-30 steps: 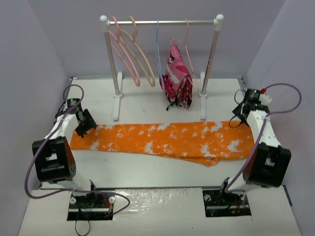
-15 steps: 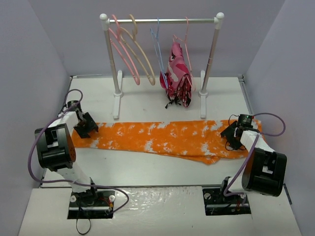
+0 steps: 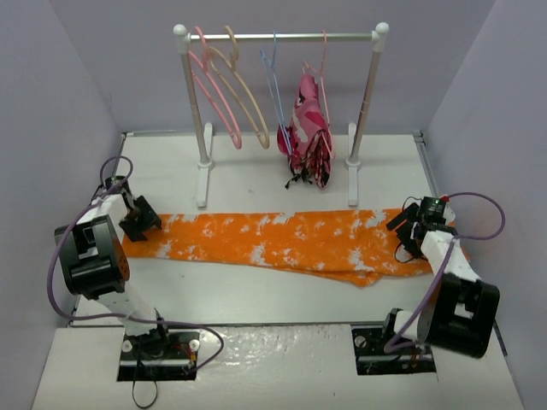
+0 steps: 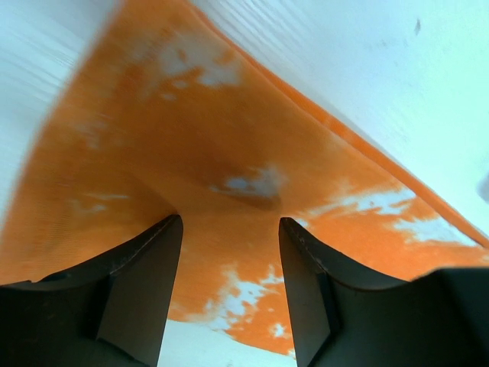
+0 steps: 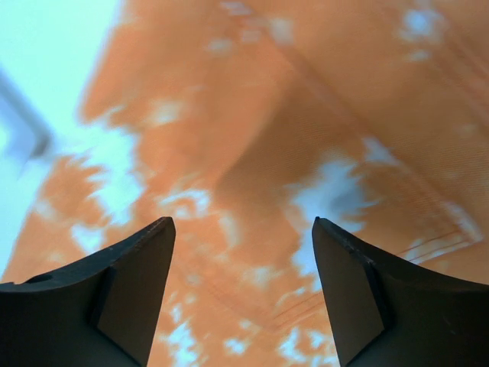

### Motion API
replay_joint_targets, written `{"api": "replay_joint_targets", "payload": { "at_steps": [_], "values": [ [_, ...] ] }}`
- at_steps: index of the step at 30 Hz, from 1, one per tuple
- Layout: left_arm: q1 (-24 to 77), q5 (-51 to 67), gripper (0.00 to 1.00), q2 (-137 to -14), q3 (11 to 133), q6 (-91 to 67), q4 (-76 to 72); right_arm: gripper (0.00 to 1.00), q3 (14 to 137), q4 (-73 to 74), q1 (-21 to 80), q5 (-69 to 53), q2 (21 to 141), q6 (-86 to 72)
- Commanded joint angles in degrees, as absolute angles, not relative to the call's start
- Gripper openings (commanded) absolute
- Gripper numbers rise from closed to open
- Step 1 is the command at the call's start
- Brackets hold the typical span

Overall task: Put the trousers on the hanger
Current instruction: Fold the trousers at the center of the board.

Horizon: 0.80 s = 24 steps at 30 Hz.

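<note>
The orange trousers (image 3: 291,239) with white blotches lie flat and stretched out across the table. My left gripper (image 3: 141,220) is low over their left end. In the left wrist view its fingers stand apart over the cloth (image 4: 191,138), and nothing is between them. My right gripper (image 3: 408,231) is over the trousers' right end, open, and the right wrist view is filled by blurred orange cloth (image 5: 306,115). The bright pink hanger (image 3: 219,104) hangs at the left of the rail, far from both grippers.
A white clothes rack (image 3: 282,38) stands at the back of the table. On it hang a beige hanger (image 3: 252,102), a thin light-blue hanger (image 3: 273,85) and a pink-red camouflage garment (image 3: 308,132). Purple walls close in the sides.
My right arm has swung from the back right down onto the trousers' right end, and its jaws have widened. My left gripper has shifted a little left at the left end.
</note>
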<state>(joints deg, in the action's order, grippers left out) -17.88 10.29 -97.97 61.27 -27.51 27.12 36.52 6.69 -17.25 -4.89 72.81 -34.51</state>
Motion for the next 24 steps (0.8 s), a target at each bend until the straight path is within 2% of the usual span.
{"api": "replay_joint_targets", "payload": {
  "at_steps": [1, 3, 8, 15, 22, 24],
  "values": [
    [-20.5, 7.1, 0.58, -95.0, 67.8, -22.4, 25.2, 0.79, 44.1, 7.0, -9.8, -3.3, 65.5, -31.4],
    [-21.8, 8.7, 0.71, -94.1, 68.0, -20.9, 23.7, 0.85, 46.3, 7.6, -7.1, -4.1, 64.3, -28.5],
    [-25.9, 9.3, 0.83, -91.7, 66.7, -14.3, 22.4, 0.91, 48.6, 10.2, -5.3, -7.9, 59.7, -23.4],
    [-32.5, 24.3, 0.84, -97.1, 70.6, -4.5, 26.0, 0.93, 47.3, 10.2, 0.3, -12.7, 56.0, -21.2],
    [-32.4, 28.1, 0.85, -103.9, 75.8, 4.1, 32.6, 0.93, 44.7, 10.2, 4.3, -13.8, 53.2, -19.6],
    [-32.0, 27.6, 0.91, -105.7, 77.1, 5.1, 34.7, 0.94, 44.3, 10.1, 4.9, -14.0, 52.9, -19.1]
  ]
}}
